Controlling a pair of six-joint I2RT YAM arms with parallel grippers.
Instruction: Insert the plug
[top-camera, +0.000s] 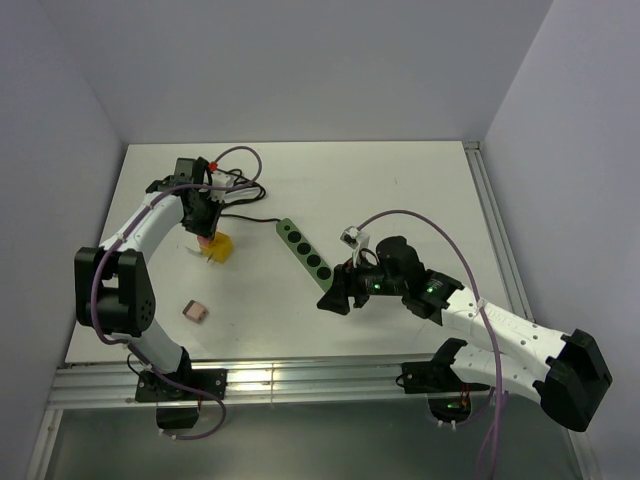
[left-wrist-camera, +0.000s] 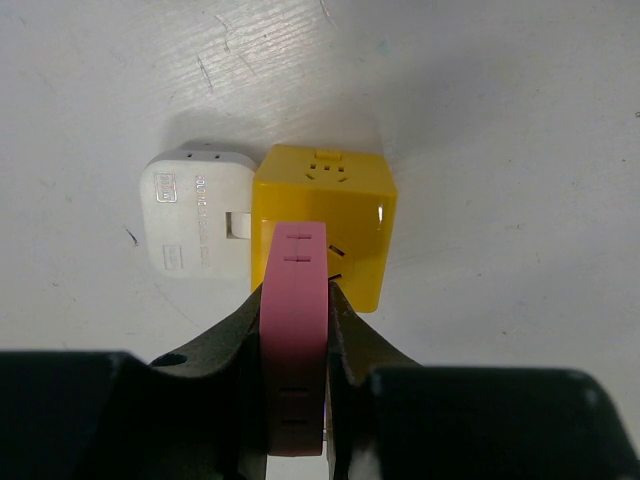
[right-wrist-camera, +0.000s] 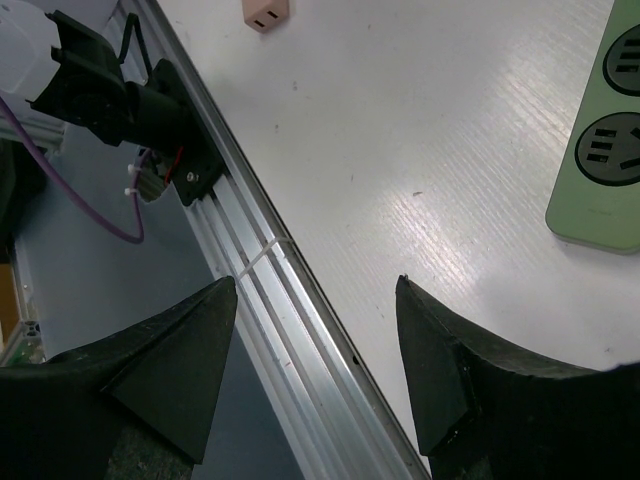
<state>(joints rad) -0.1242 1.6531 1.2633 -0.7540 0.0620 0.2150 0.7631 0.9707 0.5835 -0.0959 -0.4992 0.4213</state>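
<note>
One pink plug (left-wrist-camera: 295, 340), long axis toward yellow cube (left-wrist-camera: 325, 190) (tip overlapping), clenched by left tool (left-wrist-camera: 295, 292); right tool (right-wrist-camera: 315, 290) released.

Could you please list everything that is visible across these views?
strip: one, green, table centre, diagonal
cable: one, black, leftward from strip
cube: one, yellow, table left
adapter: one, white, against cube
held plug: one, pink, over cube
loose plug: one, pink, near left arm's base
table: one, white
rail: one, silver, near edge
left gripper: black, shut on held plug
right gripper: black, open, empty, beside strip
</note>
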